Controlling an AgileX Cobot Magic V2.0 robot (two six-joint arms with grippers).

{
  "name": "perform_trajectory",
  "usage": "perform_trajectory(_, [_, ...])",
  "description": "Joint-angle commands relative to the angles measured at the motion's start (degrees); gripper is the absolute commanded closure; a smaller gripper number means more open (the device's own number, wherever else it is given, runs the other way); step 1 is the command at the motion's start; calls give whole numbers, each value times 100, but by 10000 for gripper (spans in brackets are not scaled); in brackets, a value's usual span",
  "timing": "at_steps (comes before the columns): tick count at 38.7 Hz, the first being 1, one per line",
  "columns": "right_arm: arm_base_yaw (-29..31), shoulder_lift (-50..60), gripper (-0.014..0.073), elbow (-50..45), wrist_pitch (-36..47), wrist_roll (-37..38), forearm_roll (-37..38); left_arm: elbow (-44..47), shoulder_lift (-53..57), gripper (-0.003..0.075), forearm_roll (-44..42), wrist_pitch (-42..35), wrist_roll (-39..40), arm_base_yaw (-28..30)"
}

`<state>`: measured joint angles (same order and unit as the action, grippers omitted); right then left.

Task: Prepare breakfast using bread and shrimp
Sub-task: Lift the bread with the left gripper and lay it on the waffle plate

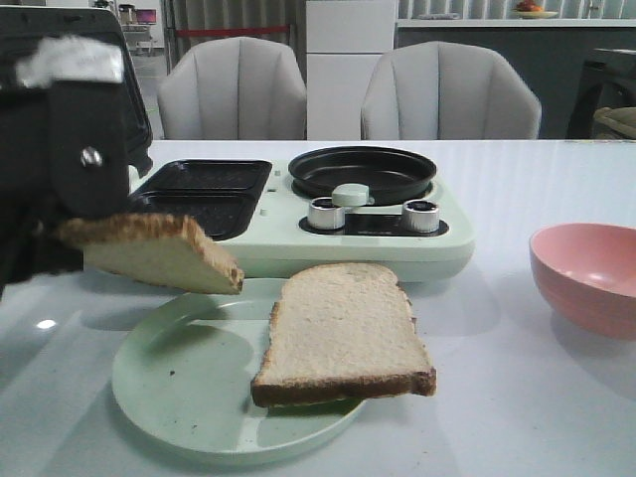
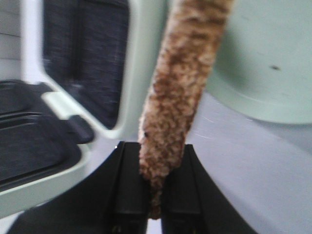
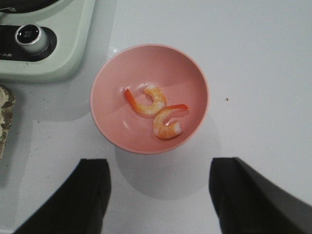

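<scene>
Up at the left of the front view, the left gripper [image 2: 155, 195] hangs above the table [image 1: 517, 397] with its black fingers [image 2: 129, 190] clamped on the crust of one bread slice [image 1: 159, 253]. That slice is lifted clear of the green plate [image 1: 179, 388], tilted, with its free corner dipping toward the plate's far rim, just in front of the pale green cooker [image 1: 397, 243]. In the left wrist view the crust edge [image 2: 178, 97] runs straight out from between the fingers, the cooker's dark grill tray [image 2: 83, 63] to one side and the plate [image 2: 263, 63] to the other.

A second bread slice [image 1: 343, 333] lies flat on the plate, overhanging its right edge.

Meanwhile the right gripper [image 3: 161, 195] hovers above the pink bowl [image 3: 107, 117], its fingers [image 3: 73, 200] spread wide and holding nothing. Two shrimp [image 3: 158, 109] lie curled together in the bowl's bottom, touching.
</scene>
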<state>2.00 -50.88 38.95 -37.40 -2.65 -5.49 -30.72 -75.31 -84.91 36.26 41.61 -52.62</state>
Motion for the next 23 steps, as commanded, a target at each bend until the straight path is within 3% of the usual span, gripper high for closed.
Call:
perform_trajectory(1, [10, 27, 52, 191, 398, -41, 37, -303, 533, 619, -441, 374, 81, -27])
perform_trajectory(10, [10, 27, 52, 191, 398, -41, 37, -1114, 449, 619, -669, 376, 70, 276])
perform_trajectory(23, [10, 27, 52, 191, 398, -41, 37, -2681, -1027, 619, -879, -133, -254, 1395])
